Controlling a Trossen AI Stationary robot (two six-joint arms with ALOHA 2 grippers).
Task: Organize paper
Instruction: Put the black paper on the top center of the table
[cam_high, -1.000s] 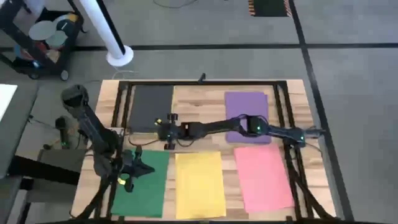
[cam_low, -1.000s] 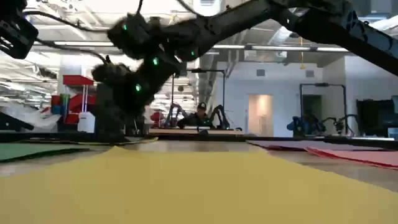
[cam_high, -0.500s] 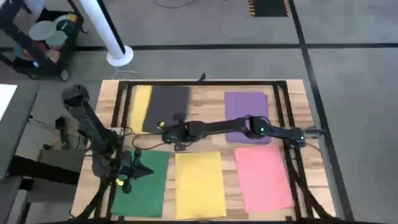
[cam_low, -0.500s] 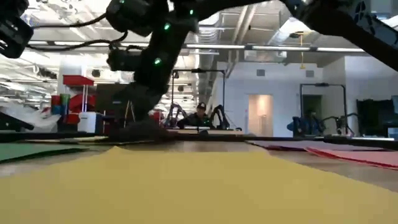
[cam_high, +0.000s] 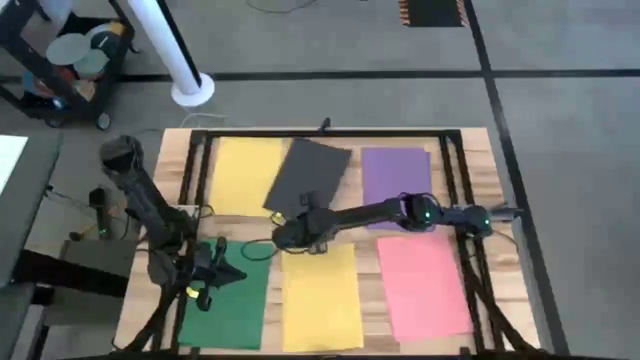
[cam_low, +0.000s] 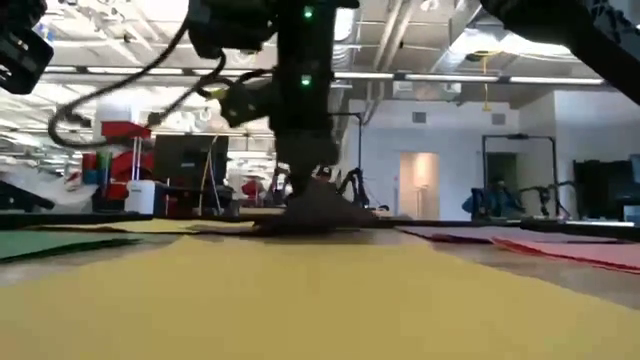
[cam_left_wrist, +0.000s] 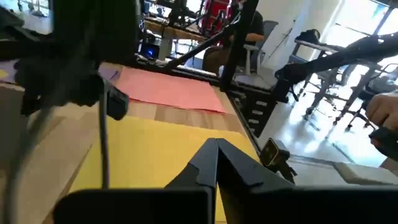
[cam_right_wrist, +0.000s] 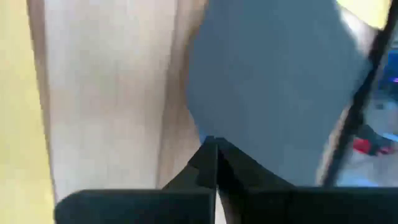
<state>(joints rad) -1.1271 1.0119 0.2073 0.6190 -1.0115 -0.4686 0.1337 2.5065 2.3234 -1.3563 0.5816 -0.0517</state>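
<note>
Wooden table (cam_high: 470, 150) holds coloured paper (cam_high: 318, 296); right gripper (cam_high: 300, 205) jaws pinch dark sheet (cam_high: 308, 176); left gripper (cam_high: 238, 276) closed, empty.

The counter (cam_high: 470, 150) is seen as pale planked wood — grain visible, framed in dark metal. The paper (cam_high: 320, 295) is shown matt and smooth.

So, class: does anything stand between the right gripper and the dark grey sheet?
Nothing visible does. The right gripper is shut right at the near corner of the dark grey sheet, which lies tilted, partly over the far yellow sheet. The left gripper waits, shut, over the green sheet.
</note>
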